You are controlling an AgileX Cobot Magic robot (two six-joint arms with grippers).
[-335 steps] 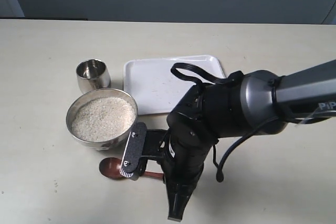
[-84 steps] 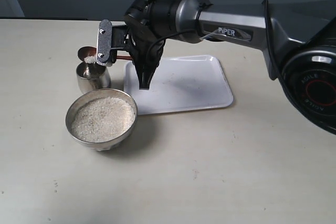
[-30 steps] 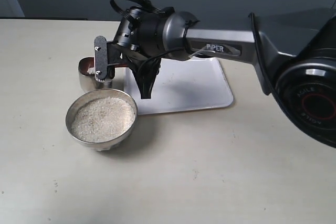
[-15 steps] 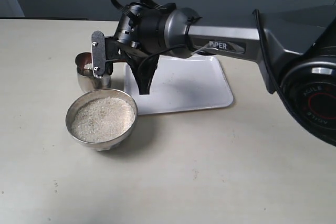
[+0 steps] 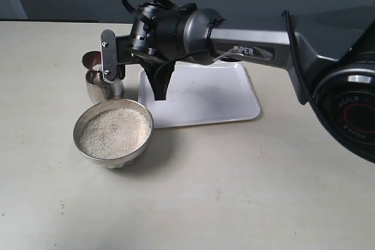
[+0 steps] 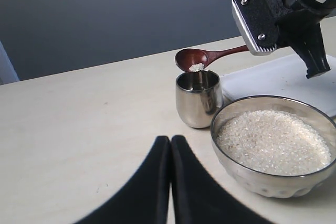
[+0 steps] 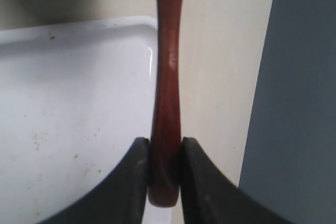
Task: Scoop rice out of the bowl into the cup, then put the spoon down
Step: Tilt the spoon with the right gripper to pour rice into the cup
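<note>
A pale cream desk (image 5: 252,197), matte and flecked with a few small dark specks, carries three things. The wide steel bowl (image 5: 109,160) sits toward its left side. The small steel cup (image 5: 98,91) stands upright just behind the bowl; whether the two touch cannot be told. A white rectangular tray (image 5: 205,95) lies flat behind and to the right of the bowl, its near corner close to the bowl's rim.

The spoon (image 6: 202,57) holds a little rice (image 6: 196,67) just above the cup (image 6: 198,100), which stands beside the rice-filled bowl (image 6: 247,176).
</note>
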